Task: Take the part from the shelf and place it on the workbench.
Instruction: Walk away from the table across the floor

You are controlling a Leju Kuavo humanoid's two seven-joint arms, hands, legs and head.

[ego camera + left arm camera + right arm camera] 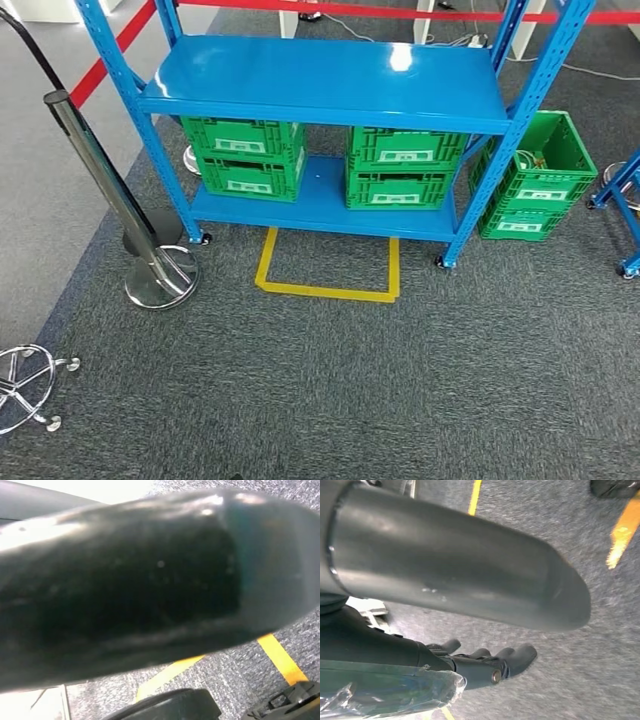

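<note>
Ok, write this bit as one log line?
shelf ahead | crates on lower level | right hand open | left hand unclear

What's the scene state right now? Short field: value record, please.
shelf: blue metal shelf, two levels, top level bare
lower level: two stacks of green crates and, side by side
beside shelf: another stack of green crates on the floor to its right, something inside, too small to tell
floor mark: yellow tape outline on grey carpet in front of the shelf
right hand: over carpet, fingers extended, nothing plainly in its fingers
left hand: state cannot be told
part: not identifiable
</note>
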